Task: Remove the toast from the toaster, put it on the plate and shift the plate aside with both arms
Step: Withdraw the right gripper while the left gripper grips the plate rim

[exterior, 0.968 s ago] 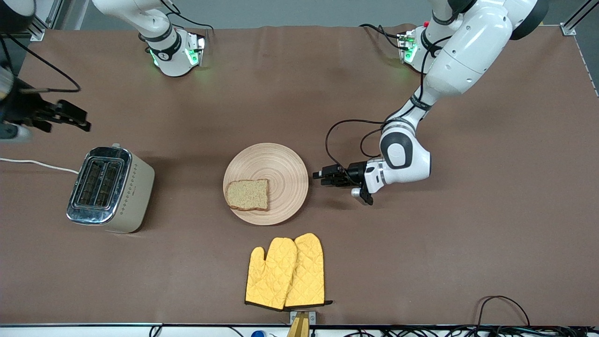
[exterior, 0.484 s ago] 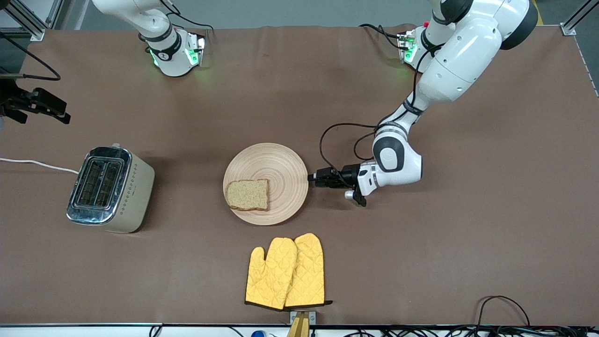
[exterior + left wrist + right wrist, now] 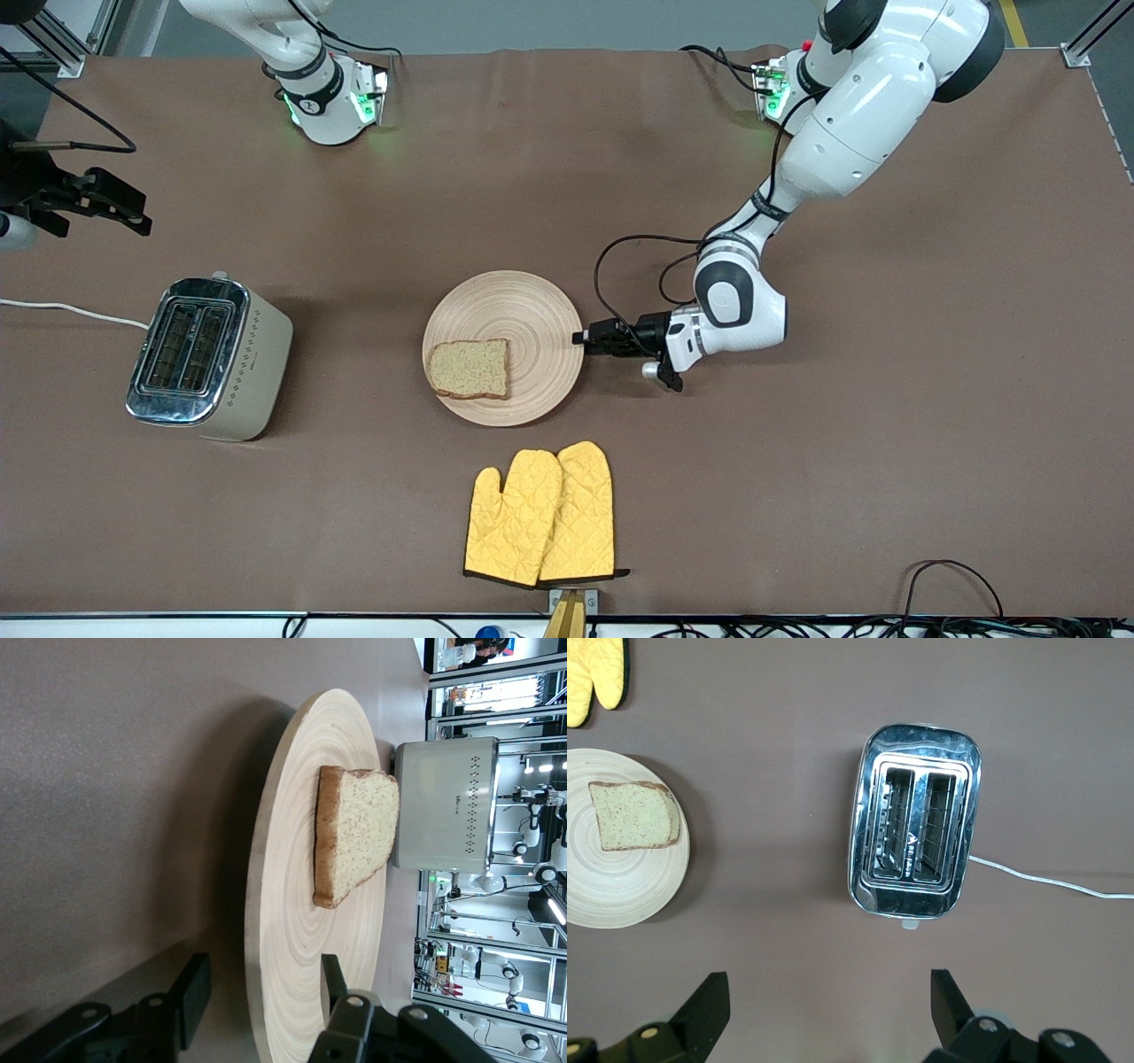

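The pale wooden plate (image 3: 523,328) lies in the middle of the table with the toast (image 3: 469,369) on its part nearer the front camera. The plate (image 3: 292,930) and toast (image 3: 354,837) also show in the left wrist view. My left gripper (image 3: 582,338) is open at the plate's rim toward the left arm's end. One finger is over the plate's top, the other beside its rim. My right gripper (image 3: 120,208) is open and empty, up over the table at the right arm's end. It looks down on the plate (image 3: 616,895) and toast (image 3: 633,815).
A silver and cream toaster (image 3: 208,359) with two empty slots stands toward the right arm's end, with a white cord (image 3: 71,310). It also shows in the right wrist view (image 3: 914,846). Two yellow quilted oven mitts (image 3: 542,514) lie nearer the front camera than the plate.
My left gripper has moved toward the plate and now straddles its rim. My right gripper shifted slightly at the table's right-arm end. Plate and toast have not moved.
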Robot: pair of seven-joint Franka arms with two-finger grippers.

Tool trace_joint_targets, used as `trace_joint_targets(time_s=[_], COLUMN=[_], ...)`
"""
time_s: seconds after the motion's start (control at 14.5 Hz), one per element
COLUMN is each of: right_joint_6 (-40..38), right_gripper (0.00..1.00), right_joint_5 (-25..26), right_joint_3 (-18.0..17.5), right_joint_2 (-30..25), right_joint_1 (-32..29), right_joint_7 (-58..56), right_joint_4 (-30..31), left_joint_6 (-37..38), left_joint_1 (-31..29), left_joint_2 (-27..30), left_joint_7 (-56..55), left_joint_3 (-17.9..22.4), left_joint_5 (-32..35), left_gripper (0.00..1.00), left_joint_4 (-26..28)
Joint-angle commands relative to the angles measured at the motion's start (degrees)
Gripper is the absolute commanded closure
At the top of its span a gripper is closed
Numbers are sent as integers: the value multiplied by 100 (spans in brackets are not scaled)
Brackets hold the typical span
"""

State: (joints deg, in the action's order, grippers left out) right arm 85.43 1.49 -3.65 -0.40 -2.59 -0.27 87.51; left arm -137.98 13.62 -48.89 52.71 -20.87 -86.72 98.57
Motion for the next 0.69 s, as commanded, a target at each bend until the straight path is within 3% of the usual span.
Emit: trace_joint_targets(time_s=[0.0, 0.35, 0.62], right_joint_6=[-61, -44, -35], right_gripper=[0, 0, 0], right_joint_5=[79, 106, 106], right_joint_3=[-417, -382, -382], right_joint_2=[23, 31, 31], right_joint_1=[-461, -409, -418], right_joint_7=[35, 35, 35], right_joint_4=[-94, -94, -85], left_joint_6=[-132, -141, -141], left_joint_1=[79, 79, 88], left_joint_2=[-173, -226, -183], left_joint_7=[90, 90, 90], left_joint_3=[-22, -14, -14], left_joint_5=[-143, -161, -126], left_gripper=[54, 84, 98], left_joint_4=[-251, -286, -286])
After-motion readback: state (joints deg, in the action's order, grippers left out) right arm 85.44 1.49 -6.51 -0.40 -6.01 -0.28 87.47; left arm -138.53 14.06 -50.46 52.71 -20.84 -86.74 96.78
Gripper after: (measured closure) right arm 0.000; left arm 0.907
